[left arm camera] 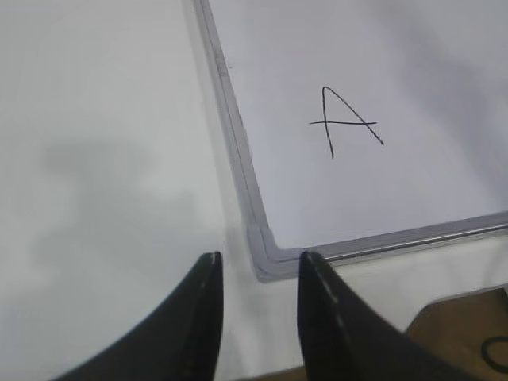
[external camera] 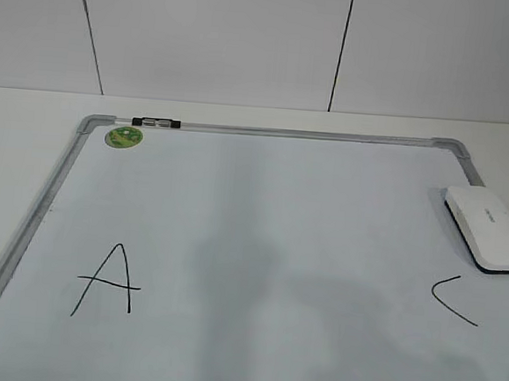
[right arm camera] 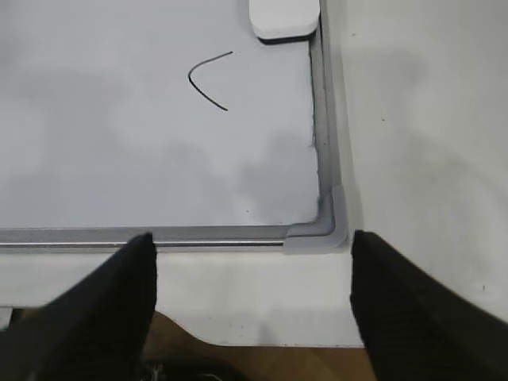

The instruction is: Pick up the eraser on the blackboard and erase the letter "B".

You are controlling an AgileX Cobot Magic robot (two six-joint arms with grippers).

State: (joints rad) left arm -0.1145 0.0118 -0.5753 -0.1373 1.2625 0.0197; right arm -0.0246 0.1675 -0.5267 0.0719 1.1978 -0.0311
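Observation:
The blackboard (external camera: 261, 217) is a white board with a grey frame, lying flat on the table. The white eraser (external camera: 487, 228) rests at the board's right edge, above a black "C" (external camera: 453, 299). A black "A" (external camera: 106, 280) is at the left. No letter "B" shows in any view; the board between "A" and "C" is bare. My left gripper (left arm camera: 258, 266) is open and empty above the board's near left corner (left arm camera: 270, 258). My right gripper (right arm camera: 252, 246) is open and empty above the near right corner (right arm camera: 325, 230), with the eraser (right arm camera: 284, 17) far ahead. Neither gripper shows in the exterior view.
A small round green magnet (external camera: 124, 137) sits at the board's far left corner, beside a black clip (external camera: 156, 123) on the top frame. The white table (external camera: 21, 137) surrounds the board; its front edge (right arm camera: 262, 317) lies under the right gripper. A panelled wall stands behind.

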